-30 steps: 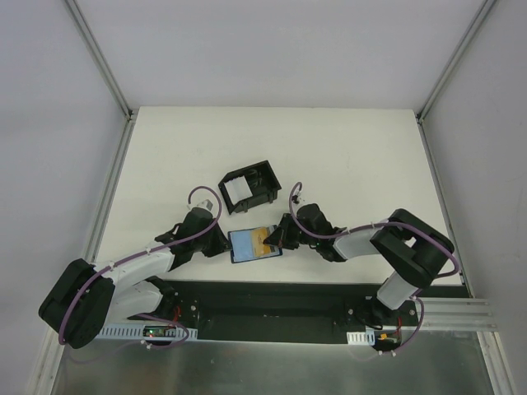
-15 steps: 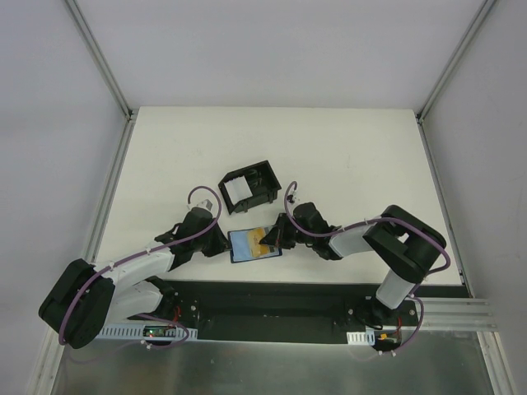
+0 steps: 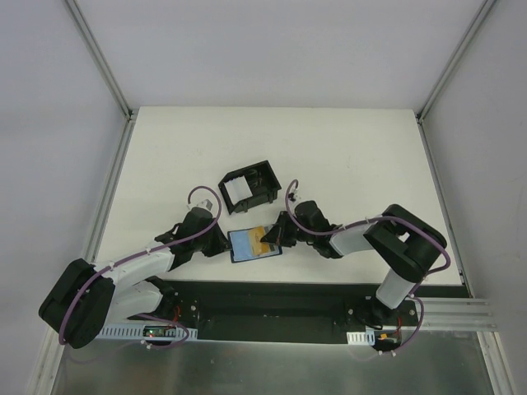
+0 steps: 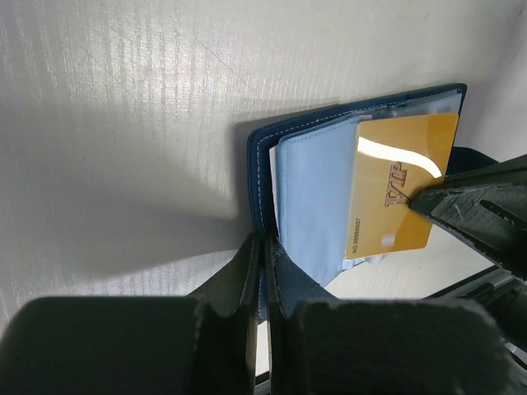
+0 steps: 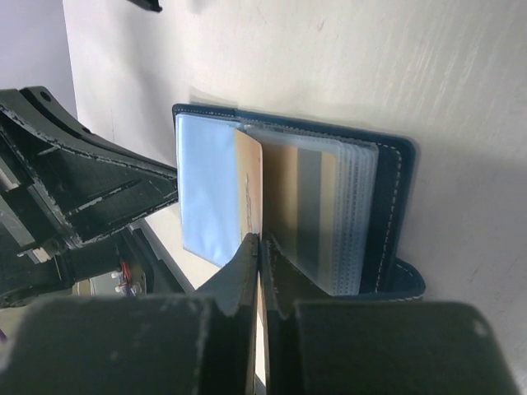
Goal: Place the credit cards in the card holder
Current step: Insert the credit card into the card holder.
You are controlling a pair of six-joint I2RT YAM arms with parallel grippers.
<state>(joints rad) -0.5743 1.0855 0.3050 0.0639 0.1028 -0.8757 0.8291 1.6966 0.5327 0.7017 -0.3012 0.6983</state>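
Left wrist: gold card (image 4: 395, 185) atop card holder (image 4: 260, 164).

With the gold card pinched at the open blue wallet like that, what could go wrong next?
The gold VIP card held by the right gripper might catch on the clear plastic sleeves and bend. The left gripper pinches only the edge of the dark blue folding wallet, so pushing could slide it free.

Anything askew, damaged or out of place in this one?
Nothing spilled or damaged. The card holder lies open; the left gripper is shut on its edge. The right gripper pinches a gold card that lies slightly tilted over the clear sleeves, not visibly seated in one. The black box behind sits skewed on the table.
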